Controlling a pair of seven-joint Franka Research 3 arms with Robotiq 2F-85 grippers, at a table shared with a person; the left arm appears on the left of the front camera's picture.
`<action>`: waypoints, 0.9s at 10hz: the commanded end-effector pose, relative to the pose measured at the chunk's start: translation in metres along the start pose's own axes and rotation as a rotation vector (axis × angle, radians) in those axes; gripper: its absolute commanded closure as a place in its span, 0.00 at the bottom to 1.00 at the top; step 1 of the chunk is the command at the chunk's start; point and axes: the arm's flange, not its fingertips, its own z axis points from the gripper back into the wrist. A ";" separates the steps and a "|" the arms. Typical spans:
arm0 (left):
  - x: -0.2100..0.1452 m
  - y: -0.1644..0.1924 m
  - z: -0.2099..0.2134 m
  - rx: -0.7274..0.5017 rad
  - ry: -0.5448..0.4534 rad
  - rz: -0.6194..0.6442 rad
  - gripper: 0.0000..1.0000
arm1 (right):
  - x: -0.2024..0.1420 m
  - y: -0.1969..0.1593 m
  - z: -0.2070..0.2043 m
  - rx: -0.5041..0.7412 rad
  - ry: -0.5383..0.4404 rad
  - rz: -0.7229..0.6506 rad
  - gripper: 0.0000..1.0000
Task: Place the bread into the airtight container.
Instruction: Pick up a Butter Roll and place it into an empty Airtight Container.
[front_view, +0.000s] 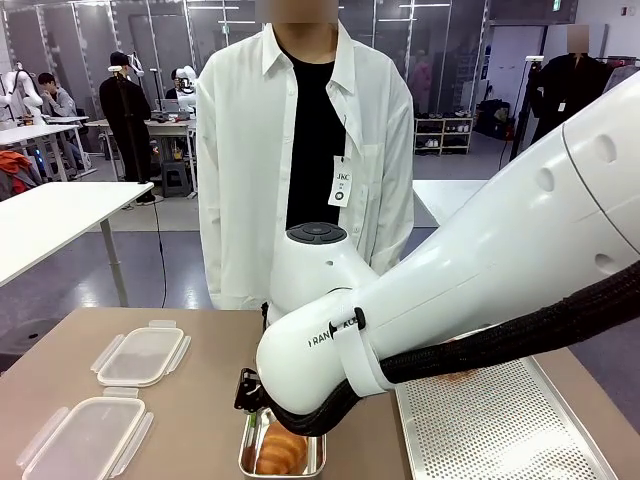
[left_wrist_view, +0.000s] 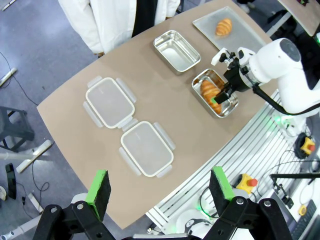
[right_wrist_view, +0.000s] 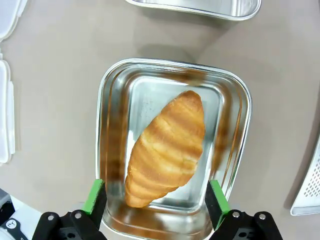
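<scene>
Wide jaws on right gripper (right_wrist_view: 156, 200), pads flanking croissant (right_wrist_view: 167, 147), clear of it. Croissant lies diagonally inside steel container (right_wrist_view: 106, 125), loose. Left gripper (left_wrist_view: 159, 191) jaws wide, nothing between, high over table (left_wrist_view: 75, 150) near edge. Farther: second steel container (left_wrist_view: 176, 50), empty; two plastic lids (left_wrist_view: 110, 102) flat; perforated tray (left_wrist_view: 242, 40) bearing another croissant (left_wrist_view: 223, 26); person (front_view: 300, 150) standing at far side.

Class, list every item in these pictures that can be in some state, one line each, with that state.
right gripper: open, over the croissant
left gripper: open, holding nothing
near steel container: lid off, croissant inside
far steel container: lid off, empty
far lid: flat on the table, on no container
near lid: the same
tray: second croissant on it
</scene>
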 end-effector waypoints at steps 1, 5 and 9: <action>-0.001 -0.001 0.001 -0.009 0.001 -0.019 0.00 | -0.001 0.002 0.000 0.003 -0.002 0.002 0.00; -0.001 -0.001 0.001 -0.009 0.001 -0.019 0.00 | -0.001 0.002 0.000 0.003 -0.002 0.002 0.00; -0.001 -0.001 0.001 -0.009 0.001 -0.019 0.00 | -0.001 0.002 0.000 0.003 -0.002 0.002 0.00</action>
